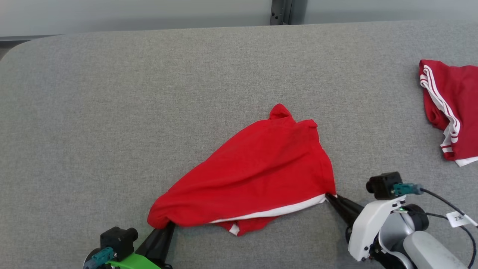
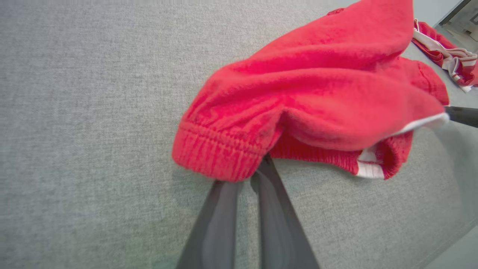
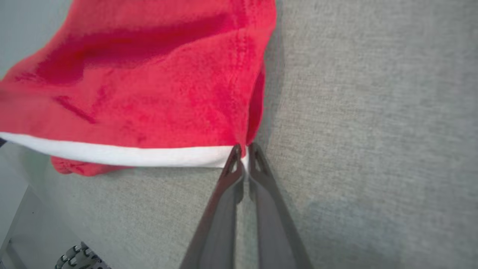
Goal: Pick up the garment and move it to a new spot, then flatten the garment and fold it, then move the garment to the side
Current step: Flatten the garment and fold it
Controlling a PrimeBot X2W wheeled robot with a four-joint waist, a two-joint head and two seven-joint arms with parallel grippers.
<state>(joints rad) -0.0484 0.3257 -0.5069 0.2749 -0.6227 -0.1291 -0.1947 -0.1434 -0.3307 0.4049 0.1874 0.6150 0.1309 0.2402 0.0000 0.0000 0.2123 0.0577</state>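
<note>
Both pincers are clamped on the crumpled red fleece garment with white trim [image 1: 261, 168]. The left gripper [image 1: 167, 225] pinches the ribbed waistband corner at its tips, and the right gripper [image 1: 330, 197] pinches the white-edged hem corner. The cloth sags between them on the grey fabric tabletop [image 1: 112, 112]. To move it well, both should probably lift together, spread enough to pull the edge taut, and steer clear of the striped red garment [image 1: 448, 112] beyond the right gripper.

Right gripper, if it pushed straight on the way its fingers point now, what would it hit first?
The right gripper is shut on the white-trimmed corner of the crumpled red fabric garment, so it would push straight into that cloth first. Beyond that, probably the grey fabric tabletop.
</note>
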